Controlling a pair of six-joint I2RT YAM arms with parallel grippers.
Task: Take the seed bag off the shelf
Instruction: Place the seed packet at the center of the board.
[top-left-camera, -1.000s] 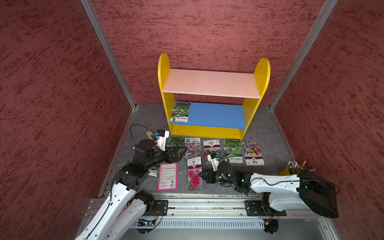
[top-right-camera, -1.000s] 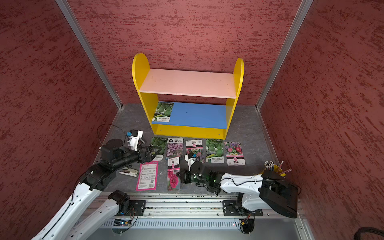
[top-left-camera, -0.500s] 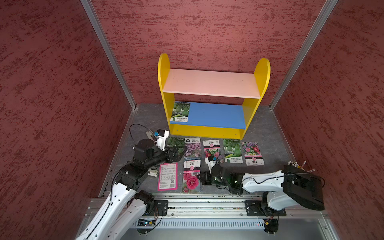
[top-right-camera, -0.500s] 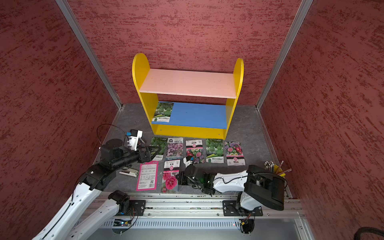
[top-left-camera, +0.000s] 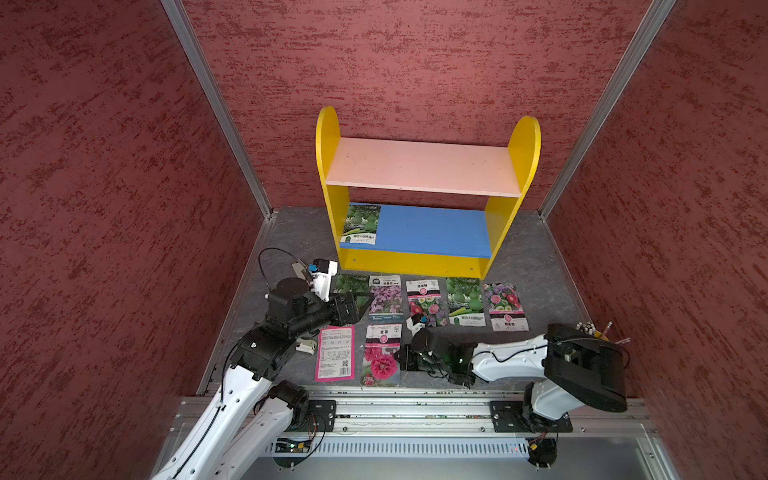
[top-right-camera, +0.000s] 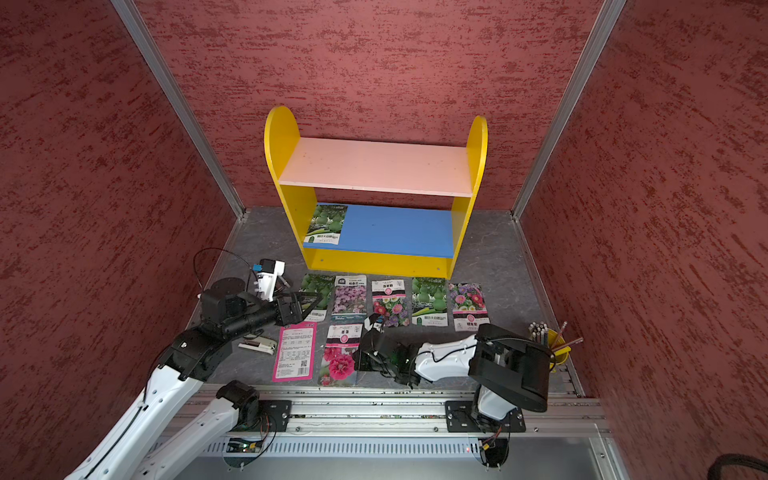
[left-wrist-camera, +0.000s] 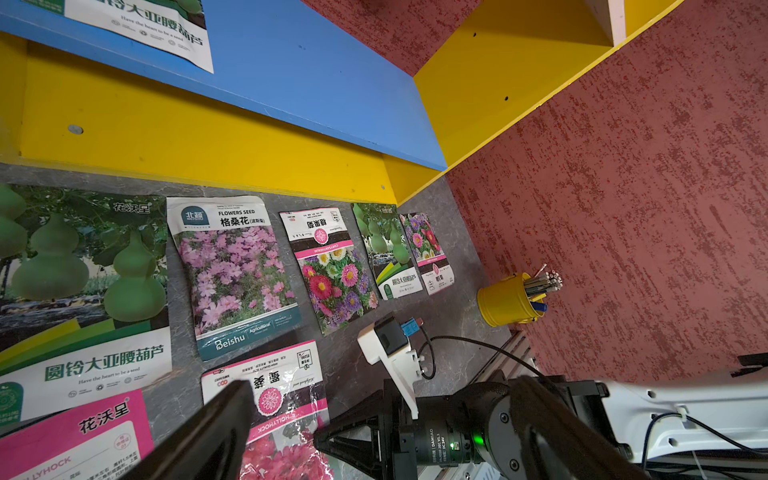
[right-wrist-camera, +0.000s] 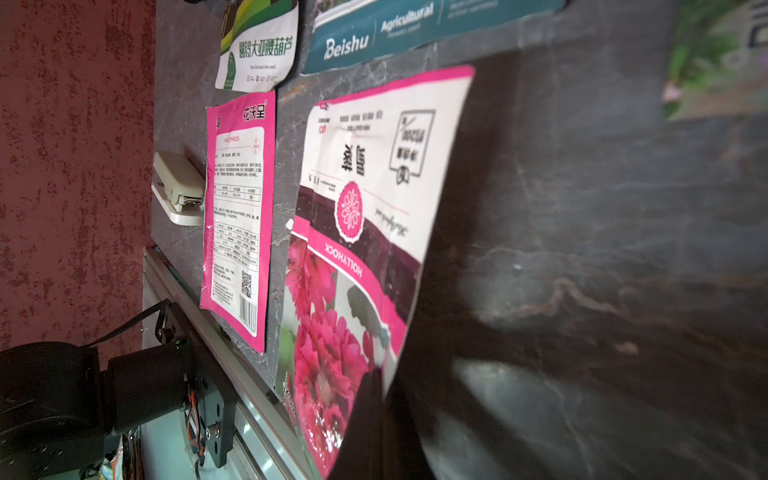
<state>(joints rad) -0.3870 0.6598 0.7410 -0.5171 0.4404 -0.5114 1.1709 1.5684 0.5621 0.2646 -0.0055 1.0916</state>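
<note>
The shelf (top-left-camera: 424, 166) (top-right-camera: 374, 166) stands at the back wall. One green gourd seed bag (top-left-camera: 360, 224) (top-right-camera: 325, 224) (left-wrist-camera: 145, 25) lies at the left end of its blue lower board; the pink upper board is bare. My left gripper (top-left-camera: 361, 303) (top-right-camera: 309, 305) (left-wrist-camera: 384, 388) hangs open and empty over the table, in front of the shelf's left end. My right gripper (top-left-camera: 401, 359) (top-right-camera: 359, 359) (right-wrist-camera: 374, 399) is low by the front rail, shut on the right edge of a pink hollyhock seed bag (top-left-camera: 381, 353) (right-wrist-camera: 353, 208), lifting that edge slightly.
Several seed bags (top-left-camera: 424, 301) lie in a row in front of the shelf. A pink bag (top-left-camera: 336, 353) lies back side up beside the hollyhock one, next to a white stapler (top-left-camera: 305, 345). A yellow pencil cup (top-right-camera: 552, 345) stands at the right wall.
The right arm has swung left, and the hollyhock bag has slid a little left and towards the front rail with it. The left arm has stayed still.
</note>
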